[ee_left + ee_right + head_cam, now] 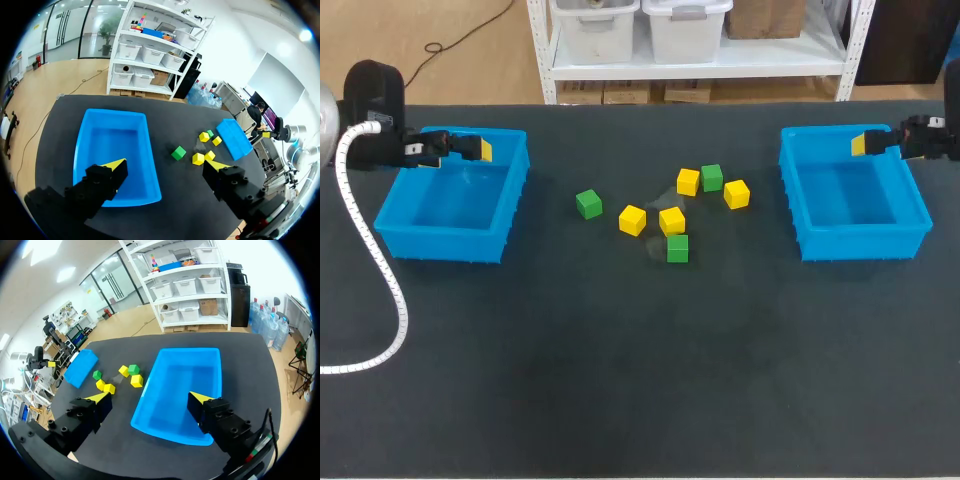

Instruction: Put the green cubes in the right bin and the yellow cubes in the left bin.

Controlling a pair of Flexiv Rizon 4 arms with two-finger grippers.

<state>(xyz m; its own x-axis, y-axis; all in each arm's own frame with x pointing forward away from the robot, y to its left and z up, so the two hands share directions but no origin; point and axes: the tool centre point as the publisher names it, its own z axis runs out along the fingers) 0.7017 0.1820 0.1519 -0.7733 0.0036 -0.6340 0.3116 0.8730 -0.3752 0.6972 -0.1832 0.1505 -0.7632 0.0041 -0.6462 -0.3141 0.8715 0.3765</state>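
The left gripper (165, 166) hangs over the far edge of the blue left bin (440, 247) with its yellow-tipped fingers spread wide and nothing between them. In its wrist view one finger is over the bin and the other over the black table (620, 380) beside it. The right gripper (150, 399) sits over the far edge of the blue right bin (865, 243), also spread apart and holding nothing. All the cubes lie on the table between the two bins, well apart from both grippers. The left green cube (588, 204) is nearest the left bin. The rear green cube (711, 177) sits just beside the rear yellow cube (688, 181), with the right yellow cube (736, 193) near them. The left yellow cube (632, 219) and middle yellow cube (671, 220) lie side by side. The front green cube (677, 248) is just in front of the latter.
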